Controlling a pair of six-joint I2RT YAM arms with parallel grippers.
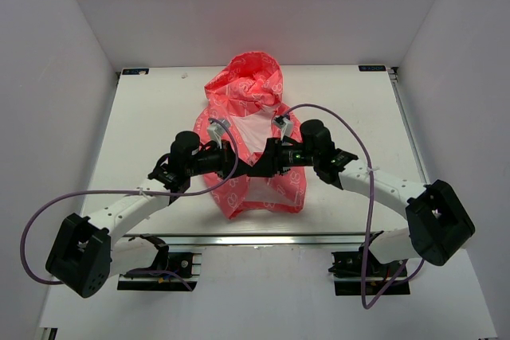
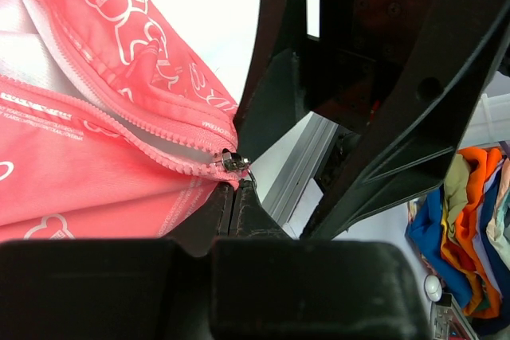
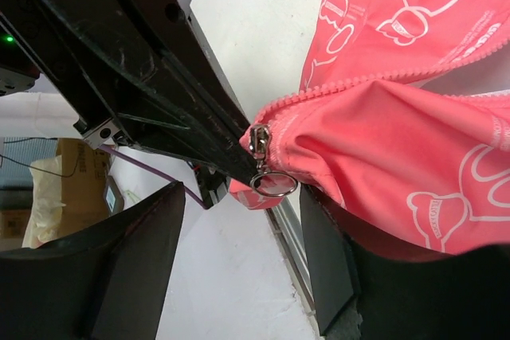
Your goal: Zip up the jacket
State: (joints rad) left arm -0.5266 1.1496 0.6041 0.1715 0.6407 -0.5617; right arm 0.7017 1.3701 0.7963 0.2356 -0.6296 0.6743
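Note:
The coral-pink jacket (image 1: 253,91) lies on the white table, hood at the far end, front open and showing white lining. Both grippers meet over its lower middle. My left gripper (image 1: 241,166) is shut, its fingertips (image 2: 233,197) pinching the hem right below the zipper's lower end. The metal slider (image 2: 233,162) sits at the bottom of the pink zipper teeth. My right gripper (image 1: 269,164) is open. In the right wrist view the slider (image 3: 260,139) and its ring pull (image 3: 273,184) hang between the spread fingers (image 3: 325,256), touching neither.
An aluminium rail (image 1: 263,240) runs along the table's near edge, just below the jacket hem. White walls close in three sides. Purple cables (image 1: 351,129) loop over both arms. A pile of coloured clothes (image 2: 470,220) lies off the table.

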